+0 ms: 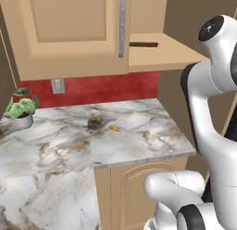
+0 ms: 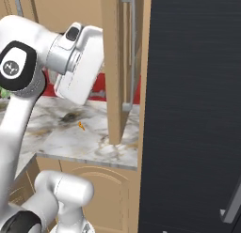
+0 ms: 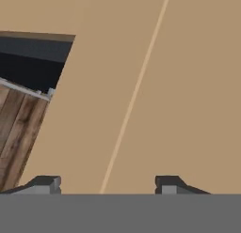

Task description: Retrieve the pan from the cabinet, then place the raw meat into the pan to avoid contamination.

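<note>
Cabinet point(image 1: 69, 34) hangs above my marble counter point(image 1: 139, 145), its silver bar handle point(image 1: 122, 25) beside the open shelf point(image 1: 162, 53). Left, a potted plant point(image 1: 22, 108); centre, a small orange scrap point(image 1: 114, 129). My end effector point(image 3: 108, 182) faces tan wood, fingers spread, holding nothing.

- Marble counter point(image 1: 139, 141), white-grey with dark veining.
- Red backsplash point(image 1: 102, 87) behind it, carrying a wall outlet point(image 1: 58, 86).
- Potted plant point(image 1: 22, 107) at counter's left rear.
- Tan cupboard with arched panel door point(image 1: 139, 192) below counter.
- Tall dark panel point(image 2: 193, 110) at right.
</note>
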